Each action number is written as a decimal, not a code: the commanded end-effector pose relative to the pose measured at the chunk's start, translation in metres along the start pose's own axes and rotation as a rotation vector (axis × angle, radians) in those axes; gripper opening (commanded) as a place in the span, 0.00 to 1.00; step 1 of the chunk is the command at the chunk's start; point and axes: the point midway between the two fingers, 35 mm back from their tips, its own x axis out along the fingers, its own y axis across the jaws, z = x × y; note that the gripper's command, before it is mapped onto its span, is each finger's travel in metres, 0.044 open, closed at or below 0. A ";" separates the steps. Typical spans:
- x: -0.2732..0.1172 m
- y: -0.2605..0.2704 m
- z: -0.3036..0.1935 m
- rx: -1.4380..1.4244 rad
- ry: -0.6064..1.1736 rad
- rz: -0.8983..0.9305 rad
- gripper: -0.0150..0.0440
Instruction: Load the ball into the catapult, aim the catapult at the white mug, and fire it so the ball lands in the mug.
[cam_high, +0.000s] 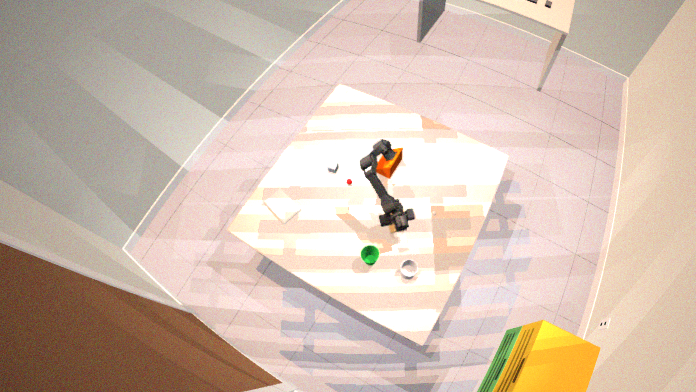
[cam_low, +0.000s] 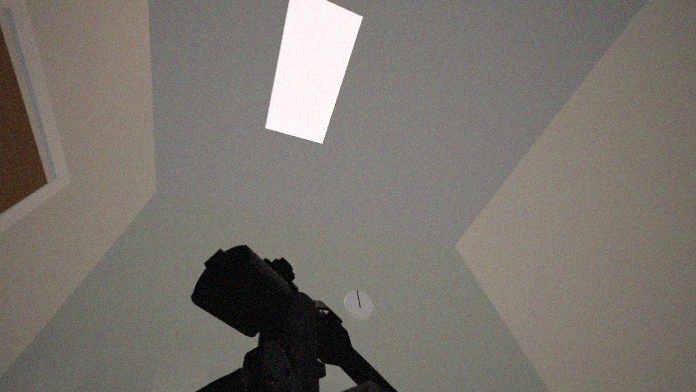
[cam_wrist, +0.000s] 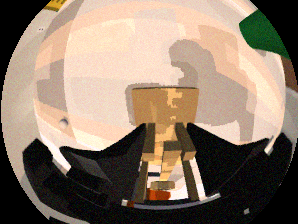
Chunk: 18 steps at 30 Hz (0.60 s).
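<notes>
My gripper (cam_high: 397, 220) (cam_wrist: 166, 126) is low over the table, its two fingers on either side of the wooden catapult (cam_wrist: 165, 106) and shut on its body. The catapult's far end shows beyond the fingertips in the wrist view; the arm hides most of it from above. The white mug (cam_high: 408, 269) stands upright beyond the gripper, towards the table's lower corner. A small pale ball (cam_high: 434, 213) (cam_wrist: 63, 122) lies on the table to one side of the gripper. A small red ball (cam_high: 349, 181) lies left of the arm. I cannot tell whether the catapult's cup holds anything.
A green cup (cam_high: 370, 255) stands left of the mug. An orange box (cam_high: 390, 165) is beside the arm's upper end. A small grey block (cam_high: 333, 168) and a pale flat board (cam_high: 281, 206) lie on the left. The exterior view shows mostly ceiling and the dark arm.
</notes>
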 end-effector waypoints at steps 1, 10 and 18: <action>0.000 0.000 0.001 0.003 -0.002 0.001 0.74; -0.065 0.000 0.004 0.000 -0.003 0.004 1.00; -0.083 0.001 0.002 -0.007 -0.003 0.000 1.00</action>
